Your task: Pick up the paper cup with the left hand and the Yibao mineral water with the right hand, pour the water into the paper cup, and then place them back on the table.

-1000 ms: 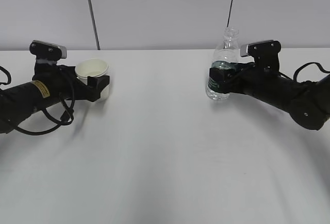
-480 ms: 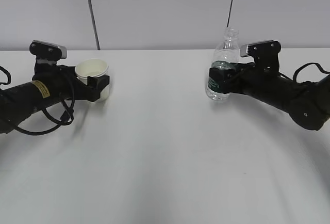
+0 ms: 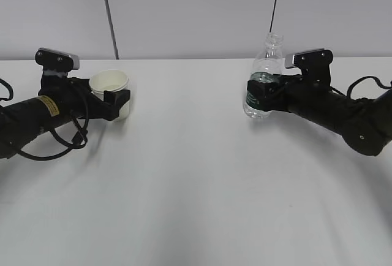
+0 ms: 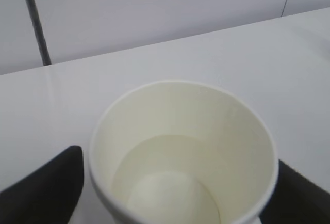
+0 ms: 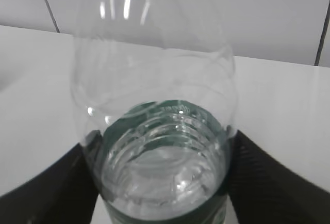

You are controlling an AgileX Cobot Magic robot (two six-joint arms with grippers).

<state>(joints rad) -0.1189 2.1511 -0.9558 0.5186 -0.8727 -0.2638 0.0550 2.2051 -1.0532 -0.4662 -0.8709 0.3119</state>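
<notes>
The white paper cup stands at the left of the table, between the fingers of my left gripper. In the left wrist view the cup fills the frame, empty, with a black finger at each side of my left gripper. The Yibao mineral water is upright at the right, capless and partly filled. My right gripper is shut on its green label band. In the right wrist view the bottle sits between the two fingers of my right gripper.
A grey wall with a dark vertical seam runs behind the table's far edge. Loose black cables hang from the left arm onto the tabletop. The two arms are far apart, with bare white tabletop between them.
The bottle and my right gripper have shifted very slightly to the left. The cup and my left arm have not visibly moved.
</notes>
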